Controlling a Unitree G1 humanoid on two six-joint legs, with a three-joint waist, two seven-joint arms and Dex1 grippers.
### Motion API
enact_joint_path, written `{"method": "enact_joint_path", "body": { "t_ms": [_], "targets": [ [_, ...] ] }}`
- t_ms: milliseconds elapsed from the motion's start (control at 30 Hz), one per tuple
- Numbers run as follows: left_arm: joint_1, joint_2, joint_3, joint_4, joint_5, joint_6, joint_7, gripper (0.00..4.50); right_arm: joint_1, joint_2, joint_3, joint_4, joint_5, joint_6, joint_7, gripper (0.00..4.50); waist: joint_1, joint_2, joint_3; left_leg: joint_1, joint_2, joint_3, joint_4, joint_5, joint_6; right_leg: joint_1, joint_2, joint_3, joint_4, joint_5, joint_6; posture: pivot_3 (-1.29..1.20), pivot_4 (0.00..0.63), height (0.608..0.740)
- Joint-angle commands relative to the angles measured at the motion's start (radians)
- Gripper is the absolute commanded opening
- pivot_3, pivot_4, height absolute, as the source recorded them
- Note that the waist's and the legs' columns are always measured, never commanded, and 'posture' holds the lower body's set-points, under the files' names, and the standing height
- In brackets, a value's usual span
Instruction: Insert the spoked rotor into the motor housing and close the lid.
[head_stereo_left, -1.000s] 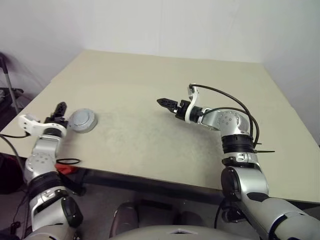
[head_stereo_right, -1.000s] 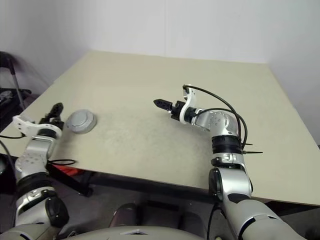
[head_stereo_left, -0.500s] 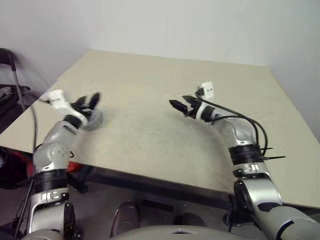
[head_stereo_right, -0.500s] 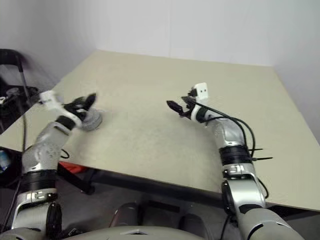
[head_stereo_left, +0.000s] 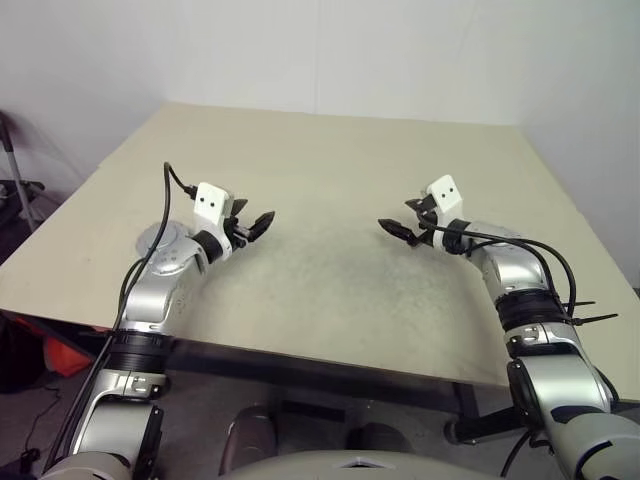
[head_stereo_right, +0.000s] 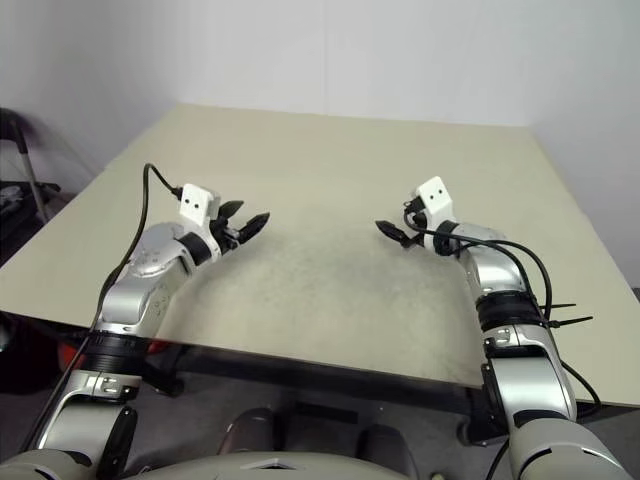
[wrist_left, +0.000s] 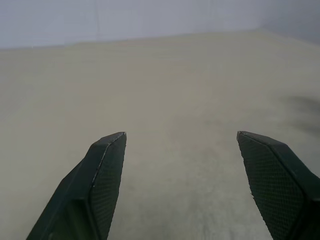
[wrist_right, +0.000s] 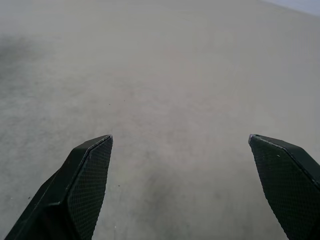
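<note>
L pincer (head_stereo_left: 258, 222) wide, R pincer (head_stereo_left: 398, 228) wide, both empty, maybe just above table (head_stereo_left: 330, 170).

My bench (head_stereo_left: 330, 170): a flat, pale beige top with a matte, faintly speckled surface, seen from above and in front. Its near edge runs dark along the front, and the far edge meets a plain white wall. The middle of the top carries a slightly greyer, mottled patch. At the left, partly hidden behind my left arm, a grey rounded object (head_stereo_left: 150, 238) lies on the bench near its left edge; I cannot tell from here exactly what it is.
</note>
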Motion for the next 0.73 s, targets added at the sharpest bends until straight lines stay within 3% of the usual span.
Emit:
{"method": "enact_joint_path", "body": {
  "t_ms": [33, 733],
  "targets": [
    [-0.008, -0.004, 0.016, -0.027, 0.008, -0.024, -0.015, 3.73, 0.011, 0.003, -0.016, -0.068, 0.011, -0.003, 0.001, 4.50, 0.002, 0.000, 0.000, 0.000, 0.000, 0.000, 0.000, 0.000, 0.001, 0.000, 0.000, 0.000, 0.000, 0.000, 0.000, 0.00, 0.000, 0.740],
    [0.010, -0.021, 0.041, -0.035, 0.020, -0.004, -0.006, 3.73, -0.002, 0.029, -0.007, -0.028, -0.031, -0.036, -0.019, 4.50, 0.003, 0.000, 0.000, 0.000, 0.000, 0.001, 0.002, -0.001, 0.001, 0.000, 0.000, 0.000, 0.000, 0.000, 0.000, 0.00, 0.000, 0.740]
  ]
}}
